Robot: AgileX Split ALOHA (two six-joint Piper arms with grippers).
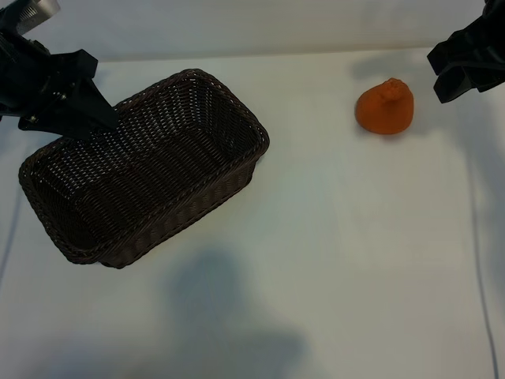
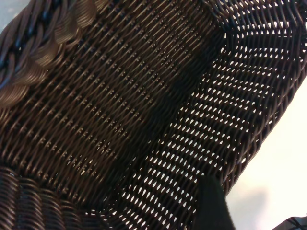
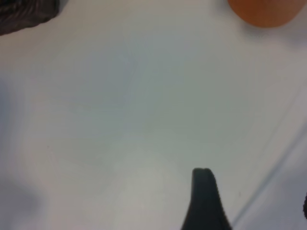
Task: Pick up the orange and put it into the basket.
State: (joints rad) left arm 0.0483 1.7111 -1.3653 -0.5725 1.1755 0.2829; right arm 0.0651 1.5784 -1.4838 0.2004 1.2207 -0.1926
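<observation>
The orange [image 1: 385, 107] sits alone on the white tabletop [image 1: 339, 253], knobby stem end up, well apart from the basket [image 1: 237, 170], which lies at an angle on the other side with nothing in it. Nearest the fruit is the right tool [image 1: 461, 75], hanging well above it, off to the right, and not touching; its fingers stand spread with nothing between them, though only one dark fingertip [image 3: 204, 191] shows clearly in its own wrist view, where the orange [image 3: 261, 12] is a sliver at the frame's edge. The left tool [image 1: 83, 110] hovers over the basket's far rim, also spread and empty, and its wrist view is filled with the basket's [image 2: 120, 120] weave. I'd say the pick has not begun. The fruit is roundish, so a finger landing off-centre could nudge it and send it rolling across the bare surface; a pinch on the bumpy stem end might slip. The carry is long, and the left tool above the basket could get in the way of the drop. Both arms are cut off at the frame edges, and I can just make out the right tool's second finger.
</observation>
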